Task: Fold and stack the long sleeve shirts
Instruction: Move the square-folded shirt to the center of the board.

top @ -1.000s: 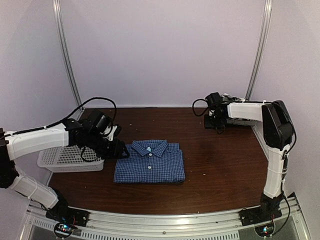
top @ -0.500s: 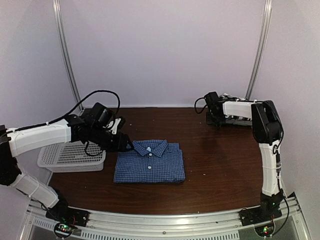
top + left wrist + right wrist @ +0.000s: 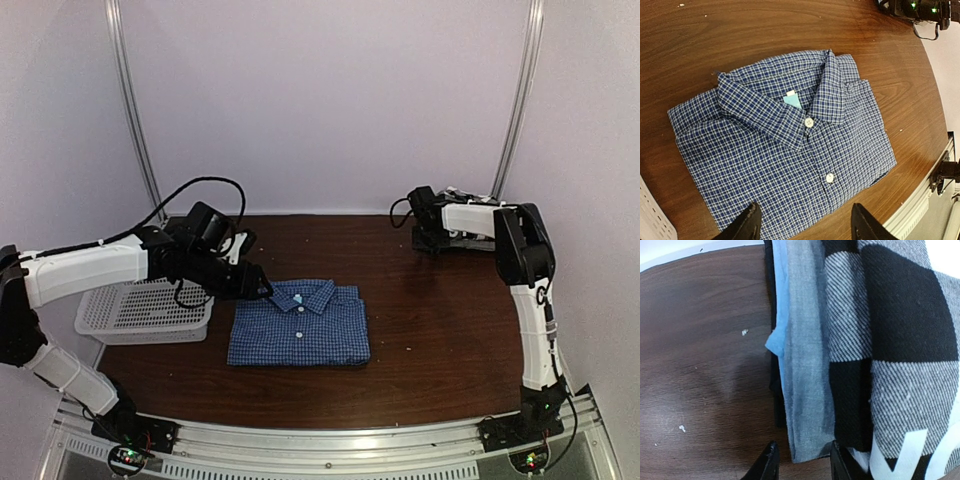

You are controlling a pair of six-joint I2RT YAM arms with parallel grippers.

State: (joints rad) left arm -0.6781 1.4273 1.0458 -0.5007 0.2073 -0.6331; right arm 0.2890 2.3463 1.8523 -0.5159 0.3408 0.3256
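Trouble brewing far right: right end effector is straddling just a grey layer edge, grip unclear, so the black-and-white shirt may be getting left behind. Left end effector is hanging open.

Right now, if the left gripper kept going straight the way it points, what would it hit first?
Most likely the blue shirt. The left gripper points down at its folded front, jaws apart, with nothing in between. How far off the cloth is, the pictures don't show.
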